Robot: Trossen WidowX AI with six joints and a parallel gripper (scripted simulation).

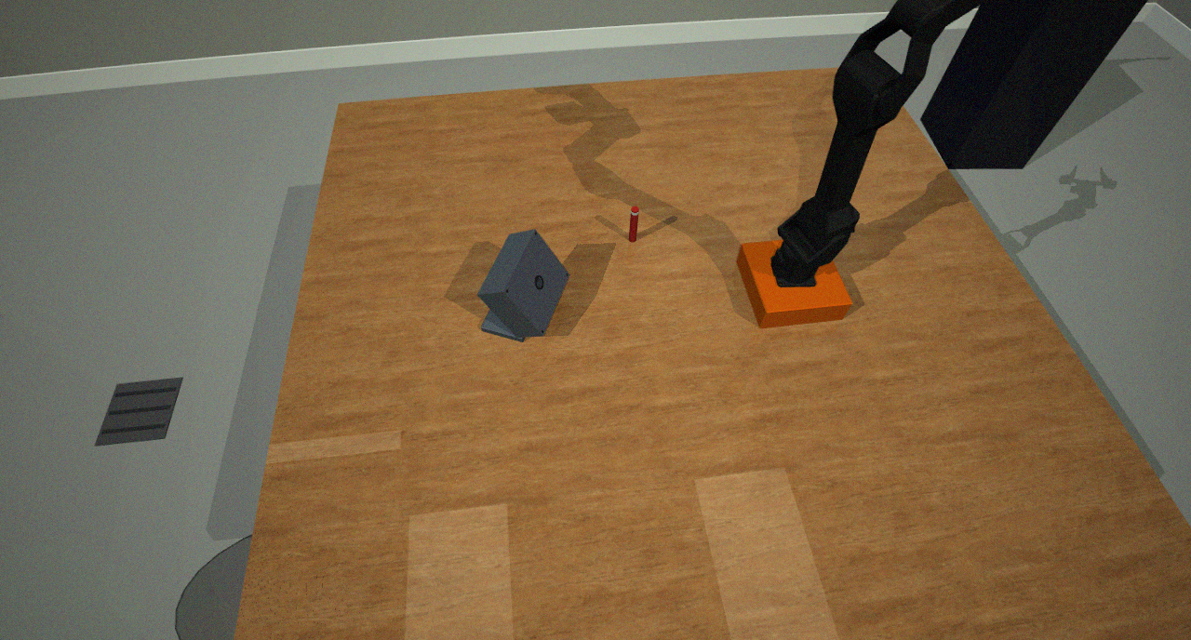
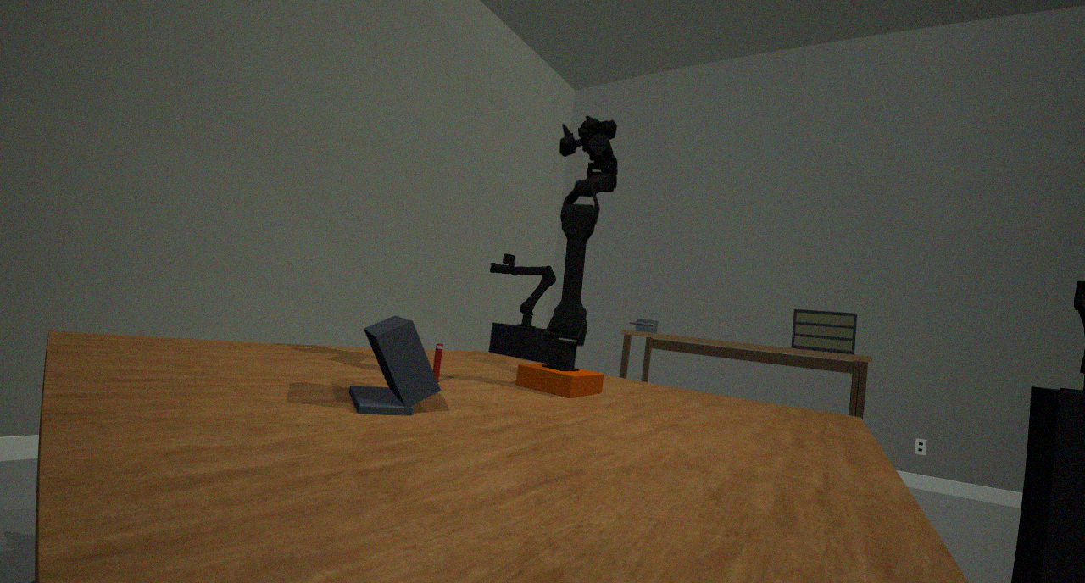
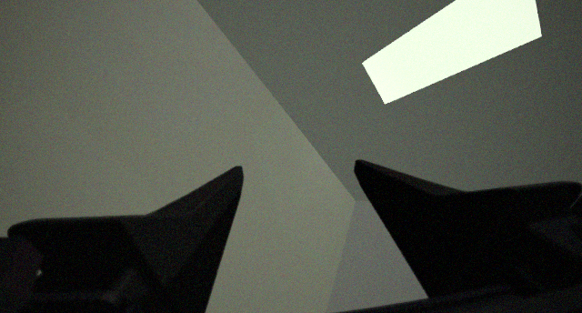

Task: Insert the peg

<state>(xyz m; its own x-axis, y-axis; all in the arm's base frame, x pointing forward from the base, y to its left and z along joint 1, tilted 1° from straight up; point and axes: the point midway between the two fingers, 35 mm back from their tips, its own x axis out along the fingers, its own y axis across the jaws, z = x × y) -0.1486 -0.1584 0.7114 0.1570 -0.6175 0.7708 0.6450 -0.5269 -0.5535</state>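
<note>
A thin red peg (image 1: 634, 226) (image 2: 437, 363) with a pale band near its top stands upright on the table (image 1: 582, 403) (image 2: 485, 496). The dark grey-blue sloped panel (image 1: 526, 303) (image 2: 402, 359) stands on a small foot beside it, to its left in the top view. One small round-looking hole (image 1: 539, 282) shows in the panel's face in the top view; the face is turned away in the exterior view. My gripper (image 3: 300, 168) is open and empty, its two dark fingers wide apart. It is raised high above the table, far from the peg, and is out of frame in the top view.
The arm's orange base block (image 1: 803, 303) (image 2: 561, 380) sits on the table to the right of the peg. The arm stands tall above it. Another dark arm (image 2: 538, 287) and a side table (image 2: 759, 352) are in the background, off this table.
</note>
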